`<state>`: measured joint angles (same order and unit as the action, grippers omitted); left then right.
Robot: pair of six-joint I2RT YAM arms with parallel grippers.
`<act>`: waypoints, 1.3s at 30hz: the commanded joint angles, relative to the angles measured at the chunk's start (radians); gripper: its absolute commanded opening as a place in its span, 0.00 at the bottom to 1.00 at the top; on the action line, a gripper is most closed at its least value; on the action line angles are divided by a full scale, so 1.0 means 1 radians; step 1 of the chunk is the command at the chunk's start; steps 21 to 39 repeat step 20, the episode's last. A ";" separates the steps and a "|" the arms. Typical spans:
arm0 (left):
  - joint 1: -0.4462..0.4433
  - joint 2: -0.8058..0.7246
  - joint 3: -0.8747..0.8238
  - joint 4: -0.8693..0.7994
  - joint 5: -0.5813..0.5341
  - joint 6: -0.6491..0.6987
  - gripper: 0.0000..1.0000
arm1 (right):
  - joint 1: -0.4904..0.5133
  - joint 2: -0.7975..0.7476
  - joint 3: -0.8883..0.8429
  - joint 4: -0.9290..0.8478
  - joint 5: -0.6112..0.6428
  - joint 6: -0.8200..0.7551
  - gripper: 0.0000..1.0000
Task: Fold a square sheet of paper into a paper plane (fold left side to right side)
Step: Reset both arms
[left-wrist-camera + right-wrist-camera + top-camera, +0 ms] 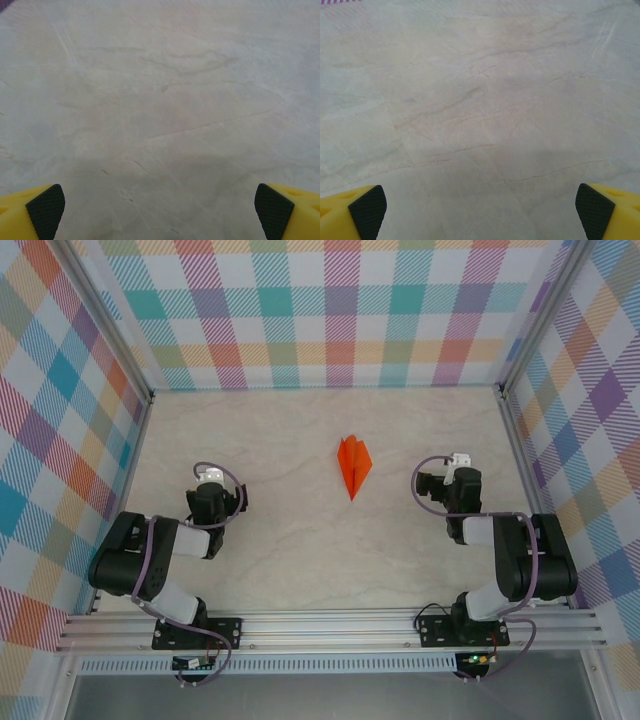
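Orange paper plane [353, 465]: narrow creased dart, marbled table [290, 540].

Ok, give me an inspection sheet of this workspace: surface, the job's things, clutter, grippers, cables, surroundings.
Surface: pale marble-patterned table, veined, no stains seen.
Job's things: bright orange folded paper plane, a narrow dart lying mid-table between the arms, tip toward the arm bases, touched by neither gripper.
Clutter: nothing seen.
Grippers: left gripper and right gripper both wide open, holding nothing, over bare table.
Cables: purple cables looped along both arms, well apart from the plane.
Surroundings: pastel plaid walls on three sides; aluminium rail carrying the arm bases at the near edge.
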<state>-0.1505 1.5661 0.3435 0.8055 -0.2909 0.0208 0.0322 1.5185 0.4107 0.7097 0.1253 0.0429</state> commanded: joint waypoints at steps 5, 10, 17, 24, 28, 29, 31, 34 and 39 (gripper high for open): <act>0.064 -0.002 0.062 0.027 0.094 -0.016 1.00 | -0.007 0.006 -0.006 0.109 -0.045 -0.015 1.00; 0.064 -0.001 0.063 0.027 0.097 -0.013 1.00 | -0.007 0.006 -0.006 0.112 -0.045 -0.017 1.00; 0.064 -0.001 0.063 0.027 0.096 -0.014 1.00 | -0.008 0.006 -0.004 0.108 -0.047 -0.015 1.00; 0.064 -0.001 0.063 0.027 0.097 -0.014 1.00 | -0.008 0.006 -0.006 0.109 -0.046 -0.015 1.00; 0.064 -0.001 0.063 0.027 0.097 -0.014 1.00 | -0.008 0.006 -0.006 0.109 -0.046 -0.015 1.00; 0.064 -0.001 0.063 0.027 0.097 -0.014 1.00 | -0.008 0.006 -0.006 0.109 -0.046 -0.015 1.00; 0.064 -0.001 0.063 0.027 0.097 -0.014 1.00 | -0.008 0.006 -0.006 0.109 -0.046 -0.015 1.00; 0.064 -0.001 0.063 0.027 0.097 -0.014 1.00 | -0.008 0.006 -0.006 0.109 -0.046 -0.015 1.00; 0.064 -0.001 0.063 0.027 0.097 -0.014 1.00 | -0.008 0.006 -0.006 0.109 -0.046 -0.015 1.00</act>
